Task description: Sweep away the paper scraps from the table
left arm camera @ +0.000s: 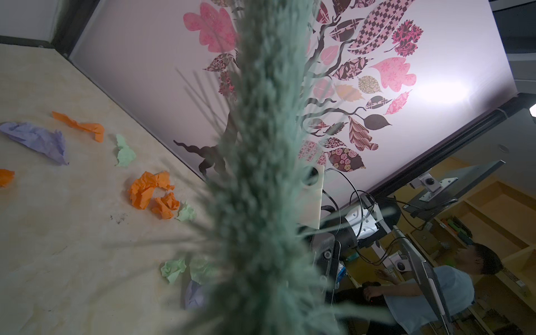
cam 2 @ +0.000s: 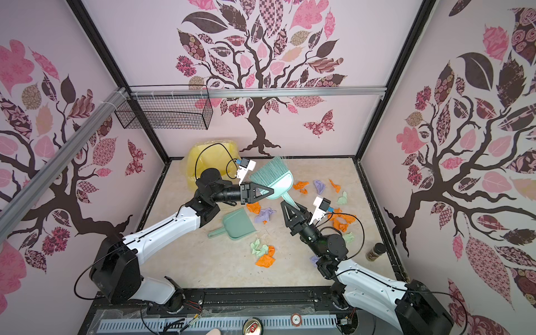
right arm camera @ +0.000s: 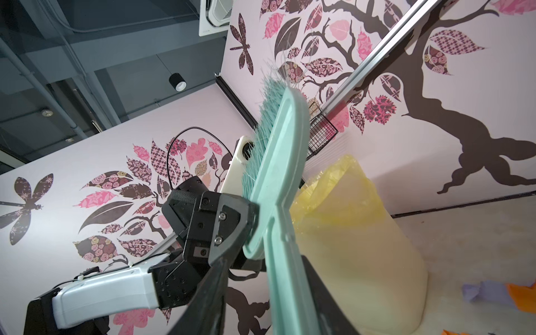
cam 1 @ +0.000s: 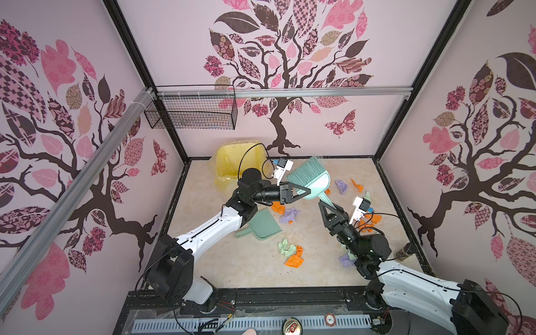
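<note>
Currently left tool [cam 1: 307,191] clamped on brush [cam 1: 311,174] head, held above worktop [cam 1: 232,266]; right tool [cam 1: 324,203] jaws apart around brush handle; paper scraps [cam 1: 293,255] scattered across worktop, some beside dustpan [cam 1: 264,224].

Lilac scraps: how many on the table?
3 lilac scraps: one right of the brush, one beside the dustpan, one half under the right arm. The arms may hide more.

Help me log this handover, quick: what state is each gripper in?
Left gripper: shut on the head of the teal plastic hand brush.
Right gripper: open, jaws either side of the brush's handle, not clamped yet.
</note>
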Robot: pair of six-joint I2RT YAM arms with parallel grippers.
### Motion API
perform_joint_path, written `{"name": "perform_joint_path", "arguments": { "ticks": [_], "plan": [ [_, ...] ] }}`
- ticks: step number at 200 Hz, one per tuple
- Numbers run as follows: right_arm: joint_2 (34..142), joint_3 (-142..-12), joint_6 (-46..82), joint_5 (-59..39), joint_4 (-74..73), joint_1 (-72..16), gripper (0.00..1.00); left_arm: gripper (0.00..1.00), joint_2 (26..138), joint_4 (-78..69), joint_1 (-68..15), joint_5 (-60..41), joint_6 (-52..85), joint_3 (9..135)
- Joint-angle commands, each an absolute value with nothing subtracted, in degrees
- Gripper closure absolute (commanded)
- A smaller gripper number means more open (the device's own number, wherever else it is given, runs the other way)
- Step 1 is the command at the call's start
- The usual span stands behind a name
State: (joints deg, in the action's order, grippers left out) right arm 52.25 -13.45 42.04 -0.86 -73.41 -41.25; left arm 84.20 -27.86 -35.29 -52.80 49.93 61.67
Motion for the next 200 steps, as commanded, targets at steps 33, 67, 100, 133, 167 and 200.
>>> {"name": "perform_joint_path", "arguments": {
  "ticks": [33, 67, 100, 133, 167, 200],
  "plan": [
    [53.5, -17.0, 42.4, -1.7, -81.8, -40.6, 0.69, 1.0, 82.8, -32.2, -35.0, -50.9, 52.7, 59.0],
    [52.8, -17.5, 42.3, -1.8, -81.1, -39.5, 0.71, 1.0, 82.5, -32.6, -35.0, -50.9, 52.8, 58.5],
    [53.2, -18.5, 42.2, -2.5, -80.4, -39.2, 0.8, 1.0, 82.9, -33.1, -35.0, -51.2, 53.2, 58.6],
    [54.3, -19.1, 42.4, -2.8, -80.9, -39.2, 0.86, 1.0, 82.8, -33.2, -35.0, -51.4, 53.4, 58.6],
    [56.8, -20.3, 43.1, -3.8, -82.0, -39.1, 0.92, 1.0, 83.2, -33.4, -35.0, -51.8, 53.6, 58.7],
    [57.7, -21.2, 43.5, -4.6, -81.3, -39.2, 1.0, 1.0, 82.9, -32.9, -35.0, -52.3, 53.1, 58.8]
  ]
}}
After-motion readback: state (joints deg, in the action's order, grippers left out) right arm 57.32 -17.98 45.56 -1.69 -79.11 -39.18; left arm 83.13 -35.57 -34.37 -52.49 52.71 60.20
